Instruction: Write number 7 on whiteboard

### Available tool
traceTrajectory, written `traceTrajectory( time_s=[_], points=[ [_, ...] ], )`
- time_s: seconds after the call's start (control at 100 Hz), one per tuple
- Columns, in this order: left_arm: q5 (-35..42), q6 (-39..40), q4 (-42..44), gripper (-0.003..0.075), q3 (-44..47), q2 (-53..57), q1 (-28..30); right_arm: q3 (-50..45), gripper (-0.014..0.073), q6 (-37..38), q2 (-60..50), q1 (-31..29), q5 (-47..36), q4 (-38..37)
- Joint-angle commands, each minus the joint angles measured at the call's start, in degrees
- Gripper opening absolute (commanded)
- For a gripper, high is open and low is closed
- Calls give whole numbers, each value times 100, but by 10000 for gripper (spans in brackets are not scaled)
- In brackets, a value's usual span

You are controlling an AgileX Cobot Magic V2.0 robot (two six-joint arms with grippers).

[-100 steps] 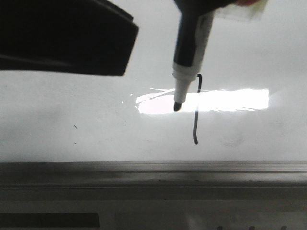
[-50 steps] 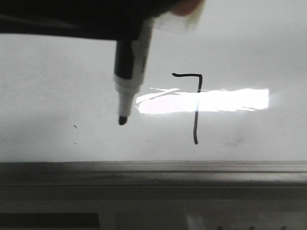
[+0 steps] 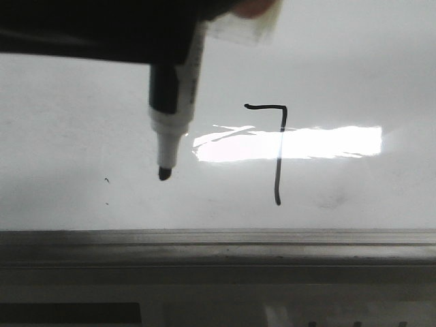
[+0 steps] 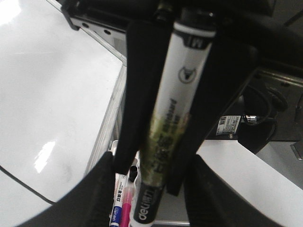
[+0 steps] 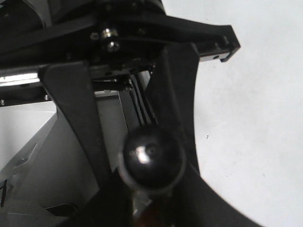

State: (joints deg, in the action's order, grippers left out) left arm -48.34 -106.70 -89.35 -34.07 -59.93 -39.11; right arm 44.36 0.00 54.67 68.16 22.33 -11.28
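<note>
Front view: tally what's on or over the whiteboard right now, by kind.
marker: 1
number 7: 1
black specks: 2
Total: 4

Your right gripper [image 5: 142, 142] fills most of this view: two broad black fingers [image 5: 75, 118] run down from a black bracket with small screws, and between them sits a marker, its round glossy black end towards you, pressed against the inner face of each finger. Below the marker's end you can make out a blurred brownish piece, too soft to identify. To one side lies the whiteboard [image 5: 255, 142], plain white with a tiny dark speck [image 5: 207, 137]. On the other side, grey surfaces show.
</note>
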Motion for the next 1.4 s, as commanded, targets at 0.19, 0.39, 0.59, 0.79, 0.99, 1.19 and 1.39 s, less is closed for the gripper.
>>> traceTrajectory(
  time_s=[0.19, 0.39, 0.59, 0.79, 0.99, 1.19, 1.39],
  points=[
    [-136, 5, -73, -20, -160, 49, -31, 211, -71, 100, -20, -4, -893, 41],
    [-136, 5, 19, -20, -160, 49, -31, 211, -71, 100, -20, -4, -967, 41],
    [-172, 5, 19, -20, -160, 49, -31, 211, -71, 100, -20, -4, -991, 41],
    [-221, 5, 19, -20, -160, 49, -31, 211, -71, 100, -20, -4, -1213, 41],
    [-256, 5, 19, -20, -160, 49, -31, 211, -71, 100, -20, -4, -1562, 41],
    [-256, 5, 19, -20, -160, 49, -31, 211, -71, 100, -20, -4, -1603, 41],
    [-152, 80, 31, 224, -160, 49, -31, 211, -71, 100, -20, -4, -1603, 41]
  ],
)
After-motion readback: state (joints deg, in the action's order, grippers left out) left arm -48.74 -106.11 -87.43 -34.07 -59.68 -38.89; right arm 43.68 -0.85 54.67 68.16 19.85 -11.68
